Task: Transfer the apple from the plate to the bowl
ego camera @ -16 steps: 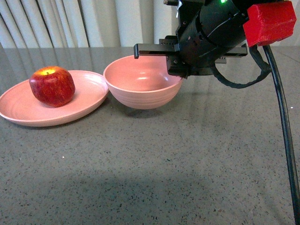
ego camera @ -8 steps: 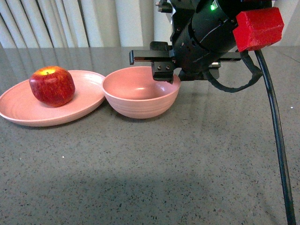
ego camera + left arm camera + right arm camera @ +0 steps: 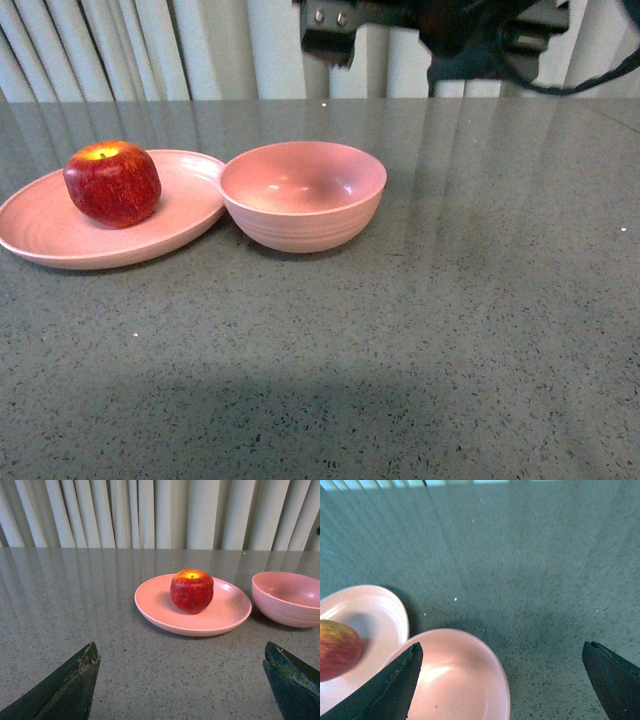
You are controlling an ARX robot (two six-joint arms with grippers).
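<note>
The right gripper (image 3: pixel 500 647) is spread wide with nothing between its dark fingers (image 3: pixel 390 685). Only the finger ends show in its wrist view, the rest cut off by the frame. It hangs above the near rim of the pink bowl (image 3: pixel 465 680), which is itself cut off there. In the front view the right arm (image 3: pixel 450 25) is a dark mass clipped by the top edge, high above the bowl (image 3: pixel 303 215), with its jaws hard to make out.

The left gripper (image 3: pixel 180 645) is likewise spread and empty, showing only two dark finger ends (image 3: pixel 70 690), low over the grey speckled tabletop (image 3: pixel 75 620) and facing the dishes.

The red apple (image 3: pixel 112 183) sits upright on the shallow pink plate (image 3: pixel 60 240), yellow stem patch up. Plate and bowl stand rim to rim; whether they touch cannot be told. The bowl's inside is bare. Pale pleated curtains (image 3: pixel 100 50) hang behind.
</note>
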